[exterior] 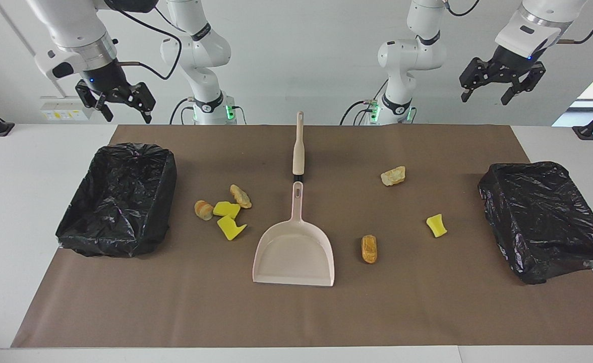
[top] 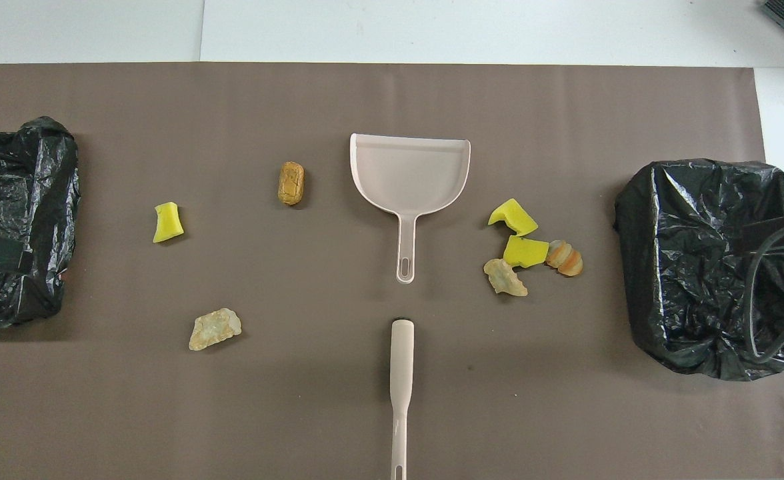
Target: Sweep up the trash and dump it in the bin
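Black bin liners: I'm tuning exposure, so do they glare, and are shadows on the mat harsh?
Facing view: both bin liners carry small bright specks on their creases, and the dustpan casts only a faint, soft shadow. Overhead view: the same sheen on the liners, with soft shadows beside the trash.

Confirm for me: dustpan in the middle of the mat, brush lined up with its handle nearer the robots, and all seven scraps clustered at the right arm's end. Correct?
Not quite. Only four scraps cluster at the right arm's end; three more lie scattered toward the left arm's end, as the facing view shows. The dustpan and brush are as you say.
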`<move>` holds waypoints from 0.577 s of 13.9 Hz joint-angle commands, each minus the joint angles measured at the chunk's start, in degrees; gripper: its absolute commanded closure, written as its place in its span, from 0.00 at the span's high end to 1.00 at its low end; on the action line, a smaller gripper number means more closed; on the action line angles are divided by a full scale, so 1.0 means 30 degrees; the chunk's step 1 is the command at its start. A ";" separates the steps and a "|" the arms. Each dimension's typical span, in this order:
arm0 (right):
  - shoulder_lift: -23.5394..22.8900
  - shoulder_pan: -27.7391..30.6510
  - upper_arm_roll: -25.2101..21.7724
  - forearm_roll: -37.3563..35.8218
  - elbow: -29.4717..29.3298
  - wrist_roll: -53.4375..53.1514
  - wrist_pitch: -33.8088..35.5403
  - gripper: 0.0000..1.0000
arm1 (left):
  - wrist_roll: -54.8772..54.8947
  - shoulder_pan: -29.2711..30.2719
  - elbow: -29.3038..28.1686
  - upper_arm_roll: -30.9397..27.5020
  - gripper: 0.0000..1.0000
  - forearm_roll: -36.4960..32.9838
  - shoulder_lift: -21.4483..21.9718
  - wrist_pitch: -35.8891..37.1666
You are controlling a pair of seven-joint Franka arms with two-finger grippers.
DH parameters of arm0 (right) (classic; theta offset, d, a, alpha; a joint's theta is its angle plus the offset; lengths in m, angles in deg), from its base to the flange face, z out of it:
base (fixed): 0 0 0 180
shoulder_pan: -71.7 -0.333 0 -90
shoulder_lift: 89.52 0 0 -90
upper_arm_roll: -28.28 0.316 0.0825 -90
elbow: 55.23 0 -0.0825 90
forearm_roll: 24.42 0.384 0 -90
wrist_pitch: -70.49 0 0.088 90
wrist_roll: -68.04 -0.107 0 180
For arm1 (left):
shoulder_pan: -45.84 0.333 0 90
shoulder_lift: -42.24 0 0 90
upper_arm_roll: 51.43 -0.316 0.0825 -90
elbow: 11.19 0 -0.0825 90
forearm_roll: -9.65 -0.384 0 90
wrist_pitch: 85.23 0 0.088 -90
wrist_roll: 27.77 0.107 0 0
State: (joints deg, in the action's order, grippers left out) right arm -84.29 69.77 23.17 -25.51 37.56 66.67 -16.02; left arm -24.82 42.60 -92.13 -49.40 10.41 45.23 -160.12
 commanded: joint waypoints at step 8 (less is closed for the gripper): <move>0.0629 0.0029 -0.0057 0.0128 0.0856 0.1155 -0.0139 1.00 | -0.1070 -0.0181 -0.0145 0.0320 1.00 -0.0165 0.0410 0.0183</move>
State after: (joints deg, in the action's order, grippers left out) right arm -84.19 69.79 23.06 -25.51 37.72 67.53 -16.00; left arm -26.91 42.54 -91.65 -48.58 10.41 45.36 -159.83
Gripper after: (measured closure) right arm 0.000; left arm 0.000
